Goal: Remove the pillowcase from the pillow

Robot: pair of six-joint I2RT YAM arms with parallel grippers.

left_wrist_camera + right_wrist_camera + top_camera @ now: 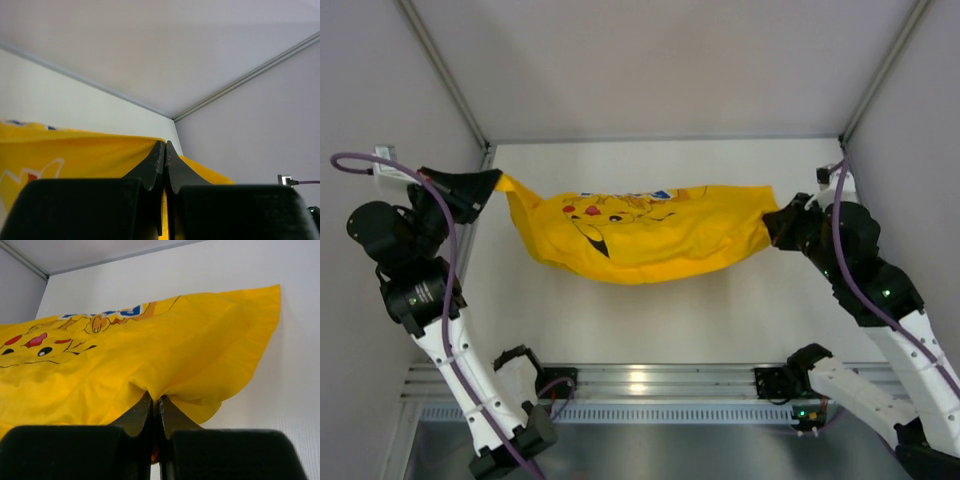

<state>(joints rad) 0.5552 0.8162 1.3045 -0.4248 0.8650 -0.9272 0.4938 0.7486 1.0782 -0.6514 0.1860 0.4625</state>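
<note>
Pillowcase (650, 235) slung between left tool (492, 186) and right tool (772, 222) — both pinching corners.

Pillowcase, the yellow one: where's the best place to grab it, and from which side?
I'd grab the pillowcase by its end corners, coming from each outer side. There the fabric gathers into a fold that pinches easily, as the left gripper and right gripper show; its middle bulges and sags.

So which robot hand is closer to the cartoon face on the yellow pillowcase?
Left. The left gripper pinches the pillowcase corner beside the cartoon face; the right gripper pinches the opposite end, farther from it.
</note>
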